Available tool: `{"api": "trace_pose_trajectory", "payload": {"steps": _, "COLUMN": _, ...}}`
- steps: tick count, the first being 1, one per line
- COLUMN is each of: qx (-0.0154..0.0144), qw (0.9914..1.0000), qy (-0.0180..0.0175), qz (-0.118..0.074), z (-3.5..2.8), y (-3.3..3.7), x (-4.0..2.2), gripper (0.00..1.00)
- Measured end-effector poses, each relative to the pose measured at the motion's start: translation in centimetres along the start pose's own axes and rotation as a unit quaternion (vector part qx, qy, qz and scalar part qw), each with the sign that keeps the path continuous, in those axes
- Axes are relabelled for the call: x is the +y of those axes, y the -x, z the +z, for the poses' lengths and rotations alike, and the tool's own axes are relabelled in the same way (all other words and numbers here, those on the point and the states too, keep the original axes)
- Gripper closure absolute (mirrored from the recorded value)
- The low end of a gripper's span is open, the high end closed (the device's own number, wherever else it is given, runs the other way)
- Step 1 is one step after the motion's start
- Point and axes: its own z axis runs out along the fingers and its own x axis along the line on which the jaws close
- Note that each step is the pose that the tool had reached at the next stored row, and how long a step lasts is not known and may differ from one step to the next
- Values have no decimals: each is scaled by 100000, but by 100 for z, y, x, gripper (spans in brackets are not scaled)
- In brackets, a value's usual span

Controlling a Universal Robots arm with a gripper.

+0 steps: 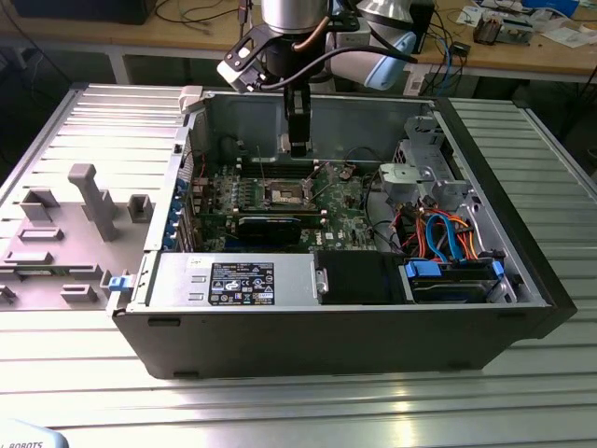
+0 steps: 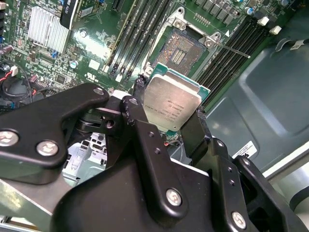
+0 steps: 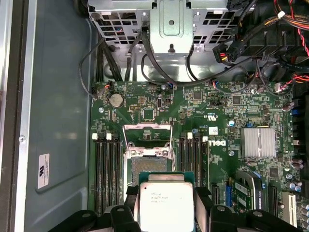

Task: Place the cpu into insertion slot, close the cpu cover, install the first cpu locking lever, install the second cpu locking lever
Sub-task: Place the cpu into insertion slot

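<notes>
My gripper (image 1: 297,142) hangs inside the open computer case, above the green motherboard (image 1: 345,219). It is shut on the cpu (image 2: 173,107), a small silver-topped square chip gripped at two opposite edges between the black fingers (image 2: 139,112). In the first wrist view the cpu (image 3: 166,203) hovers beside the insertion slot (image 3: 147,163), partly overlapping its near edge. The insertion slot (image 2: 181,50) is bare, with its dark contact field showing. The cpu cover (image 3: 147,127) stands flipped open on the far side of the slot. A thin locking lever (image 2: 235,50) sticks out beside the slot.
Black memory slots (image 3: 107,169) flank the socket on both sides. A silver finned heatsink (image 3: 259,143) sits on the board, and a metal drive cage (image 3: 171,29) with black cables lies beyond it. The case holds a power supply (image 1: 233,280) and drives with blue and orange cables (image 1: 448,238).
</notes>
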Motion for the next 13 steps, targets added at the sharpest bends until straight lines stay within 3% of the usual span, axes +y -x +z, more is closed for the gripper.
{"api": "trace_pose_trajectory", "payload": {"steps": 6, "qx": 7, "qw": 100000, "qy": 2, "qz": 4, "z": 2, "y": 0, "x": 0, "gripper": 45}}
{"api": "trace_pose_trajectory", "payload": {"steps": 8, "qx": 313, "qw": 100000, "qy": 9, "qz": 29, "z": 12, "y": 0, "x": -1, "gripper": 45}}
{"api": "trace_pose_trajectory", "payload": {"steps": 9, "qx": 818, "qw": 99997, "qy": 6, "qz": 79, "z": 29, "y": 0, "x": -4, "gripper": 45}}
{"api": "trace_pose_trajectory", "payload": {"steps": 13, "qx": 936, "qw": 99996, "qy": 4, "qz": 84, "z": 135, "y": 2, "x": -13, "gripper": 45}}
